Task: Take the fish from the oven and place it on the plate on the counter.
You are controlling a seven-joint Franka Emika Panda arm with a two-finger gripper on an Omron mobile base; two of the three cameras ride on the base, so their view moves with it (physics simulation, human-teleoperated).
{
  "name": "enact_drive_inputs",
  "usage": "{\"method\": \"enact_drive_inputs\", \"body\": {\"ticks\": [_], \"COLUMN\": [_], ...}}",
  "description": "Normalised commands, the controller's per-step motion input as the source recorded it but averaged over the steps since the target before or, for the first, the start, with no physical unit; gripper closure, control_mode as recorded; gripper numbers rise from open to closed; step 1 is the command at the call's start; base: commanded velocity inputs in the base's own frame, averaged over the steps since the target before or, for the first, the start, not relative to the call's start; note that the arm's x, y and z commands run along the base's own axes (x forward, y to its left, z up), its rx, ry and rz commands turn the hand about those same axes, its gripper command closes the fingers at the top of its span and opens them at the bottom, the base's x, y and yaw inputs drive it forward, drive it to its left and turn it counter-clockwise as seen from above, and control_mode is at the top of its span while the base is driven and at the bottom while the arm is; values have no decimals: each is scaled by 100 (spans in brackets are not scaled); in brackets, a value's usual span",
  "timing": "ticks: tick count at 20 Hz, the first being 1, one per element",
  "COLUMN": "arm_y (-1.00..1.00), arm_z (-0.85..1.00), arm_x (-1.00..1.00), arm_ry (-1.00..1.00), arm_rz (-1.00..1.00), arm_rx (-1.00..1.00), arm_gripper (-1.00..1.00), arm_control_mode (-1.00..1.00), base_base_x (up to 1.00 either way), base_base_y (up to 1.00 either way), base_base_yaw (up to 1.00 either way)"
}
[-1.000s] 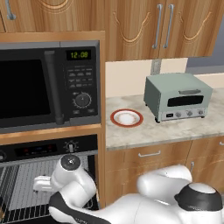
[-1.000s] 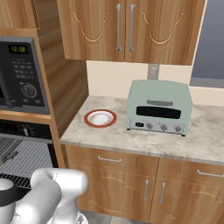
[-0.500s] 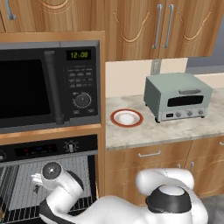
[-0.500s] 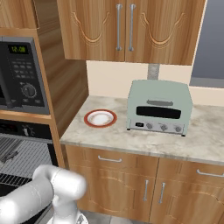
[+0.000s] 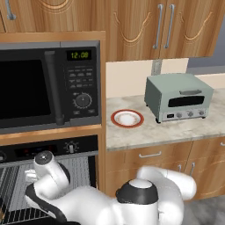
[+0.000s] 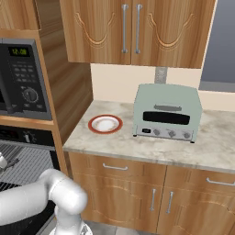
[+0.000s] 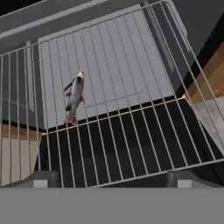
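The fish [image 7: 75, 97], slim and grey-silver with a reddish tail, lies on a wire rack [image 7: 131, 100] inside the open black oven [image 5: 48, 150]. In the hand view it sits to the upper left, well beyond my gripper [image 7: 112, 181]. The gripper is open, its two dark fingertips [image 7: 41, 179] wide apart at the rack's near edge with nothing between them. My arm reaches down into the oven opening [image 6: 20, 167]. The red-rimmed plate [image 5: 127, 118] [image 6: 105, 124] stands bare on the speckled counter [image 5: 176, 128] [image 6: 160, 148], to the right of the oven.
A black microwave [image 5: 44, 88] [image 6: 18, 78] sits right above the oven. The pale green toaster oven [image 5: 178, 96] [image 6: 167, 112] stands on the counter to the right of the plate. Wooden cabinets hang overhead, and drawers [image 6: 114, 167] run below the counter.
My arm has swung left and slightly up, so the wrist now sits further in front of the oven racks. The plate, toaster oven and base views have not shifted.
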Motion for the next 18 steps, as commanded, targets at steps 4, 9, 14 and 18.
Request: {"method": "enact_drive_inputs", "body": {"ticks": [4, 9, 14, 18], "arm_y": [0, -6, 0, 7], "arm_z": [-55, -54, -53, 0], "arm_x": [2, 0, 4, 35], "arm_ry": [9, 0, 0, 0], "arm_rz": [22, 2, 0, 0], "arm_rx": [-1, 0, 0, 0], "arm_gripper": [-100, -100, -100, -100], "arm_control_mode": [-100, -100, -100, -100], "base_base_x": [0, 0, 0, 0], "base_base_y": [0, 0, 0, 0], "base_base_yaw": [0, 0, 0, 0]}}
